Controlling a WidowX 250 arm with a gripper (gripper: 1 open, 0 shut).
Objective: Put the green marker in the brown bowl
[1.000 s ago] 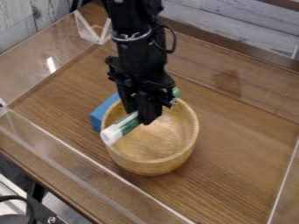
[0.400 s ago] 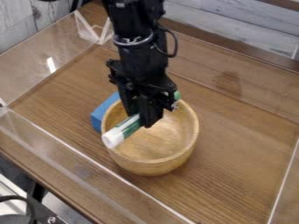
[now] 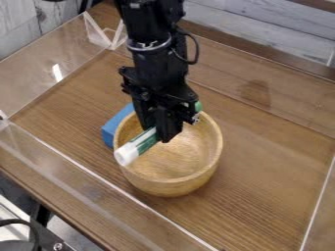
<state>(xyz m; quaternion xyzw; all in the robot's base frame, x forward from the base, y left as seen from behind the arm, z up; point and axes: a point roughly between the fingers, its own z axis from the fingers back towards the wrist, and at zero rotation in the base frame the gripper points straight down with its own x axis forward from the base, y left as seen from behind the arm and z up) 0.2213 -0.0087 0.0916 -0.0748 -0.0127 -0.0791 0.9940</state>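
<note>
Gripper (image 3: 163,130) pointing straight down over the brown bowl (image 3: 197,169), jaws clamped on the green marker (image 3: 137,145). Marker tilted, white end low and hanging out past the bowl's near-left rim, green end up past the fingers on the right. Not yet lying in the bowl: held just above the rim, whether brushing it cannot be told. Black arm rising from the gripper up out of the top of the frame. Blue block (image 3: 116,128) just beside the bowl on its left, partly hidden behind the bowl. Bowl resting on the wooden table (image 3: 268,123), inside clear walls (image 3: 39,147) that run round the tabletop.
</note>
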